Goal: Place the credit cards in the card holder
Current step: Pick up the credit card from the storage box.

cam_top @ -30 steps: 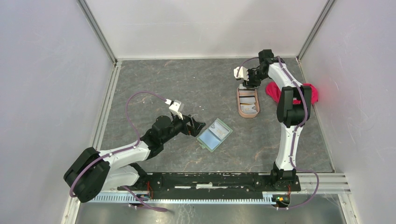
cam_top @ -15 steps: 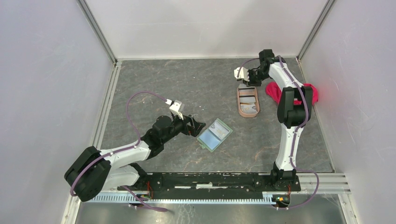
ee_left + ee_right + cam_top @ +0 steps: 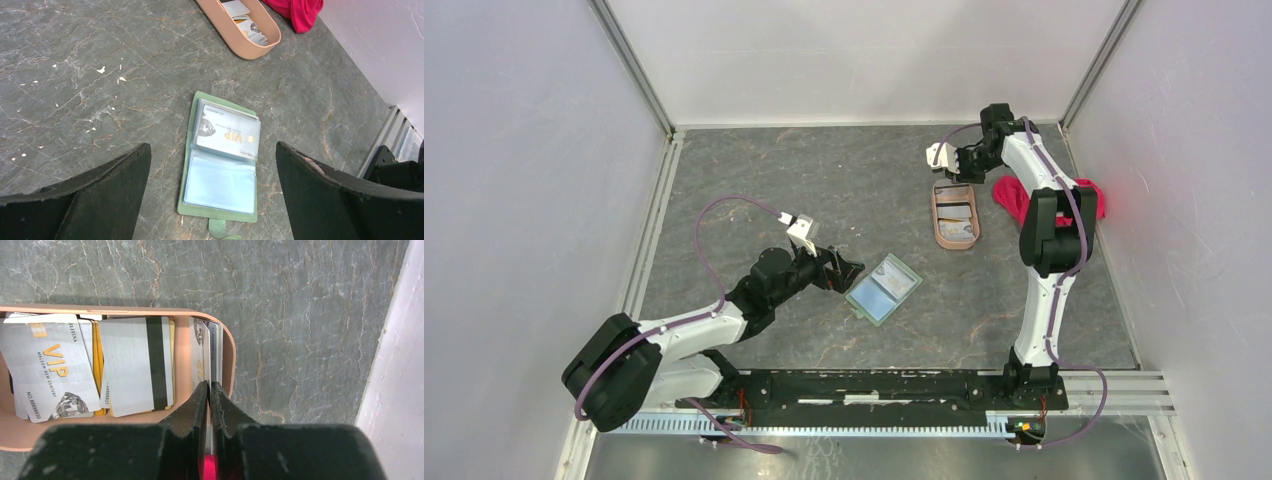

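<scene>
The left claw [image 3: 212, 150] is spread wide, holding nothing. Its two dark fingers [image 3: 100, 190] frame the wallet [image 3: 220, 192], which lies open and flat on the grey table [image 3: 75, 75] straight ahead of the claw, between the finger lines but touching neither. A whitish card [image 3: 227, 135] with gold lettering sits in the wallet's farther pocket; the nearer pale blue pocket shows no card that I can make out.

Further ahead of this claw, well past the wallet, is the pinkish tray [image 3: 245, 49] – and just beyond that, a red cloth [image 3: 300, 10].

The right claw [image 3: 209, 386] points down into one end of the tray, right at its rounded end wall. Its fingers are pressed almost together, with only a thin slit between them, and they pinch the edge of an upright card [image 3: 208, 347] – one of a few cards standing on edge against that wall.

Off to the side of these fingertips, toward the tray's middle, the loose cards [image 3: 95, 365] lie flat and overlapping: a whitish one with gold lettering [image 3: 50, 365], a whitish one with a dark stripe [image 3: 137, 365], and yellow edges showing under them.

From above, this claw is well apart from the wallet, with the red cloth just beside its arm.
</scene>
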`<state>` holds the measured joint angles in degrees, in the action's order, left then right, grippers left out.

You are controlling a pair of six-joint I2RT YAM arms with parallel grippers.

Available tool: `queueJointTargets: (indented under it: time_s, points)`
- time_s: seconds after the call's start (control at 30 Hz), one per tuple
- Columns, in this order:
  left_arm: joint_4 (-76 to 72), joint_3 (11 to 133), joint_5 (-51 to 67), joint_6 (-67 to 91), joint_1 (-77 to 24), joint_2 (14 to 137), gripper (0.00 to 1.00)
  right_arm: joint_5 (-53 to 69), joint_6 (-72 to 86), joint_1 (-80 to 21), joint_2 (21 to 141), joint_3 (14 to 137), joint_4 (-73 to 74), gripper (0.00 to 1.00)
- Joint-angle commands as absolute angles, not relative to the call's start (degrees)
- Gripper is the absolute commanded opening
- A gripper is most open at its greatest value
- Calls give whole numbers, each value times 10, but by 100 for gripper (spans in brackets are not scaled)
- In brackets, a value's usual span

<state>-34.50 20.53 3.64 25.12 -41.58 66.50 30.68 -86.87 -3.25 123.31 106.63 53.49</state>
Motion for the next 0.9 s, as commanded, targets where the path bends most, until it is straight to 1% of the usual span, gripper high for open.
queueJointTargets:
  time_s: [0.0,0.17,0.37,0.47,0.7,0.8,0.87]
  points:
    - [-378,214,48,257,-413,660,100,338,-896,-29,1198,1066,571,10]
    - [-379,213,50,259,-413,658,100,346,-894,-30,1187,1067,587,0]
    - [-400,210,60,278,-413,653,100,359,-852,-29,1153,1064,602,0]
    - [-435,203,73,306,-413,651,100,377,-806,-29,1114,1040,602,0]
    - [-543,192,133,398,-413,675,99,464,-695,-29,979,882,544,0]
    - [-553,198,141,441,-415,689,97,545,-615,-29,917,799,500,0]
    - [-574,195,127,458,-430,696,96,607,-524,-28,874,727,434,0]
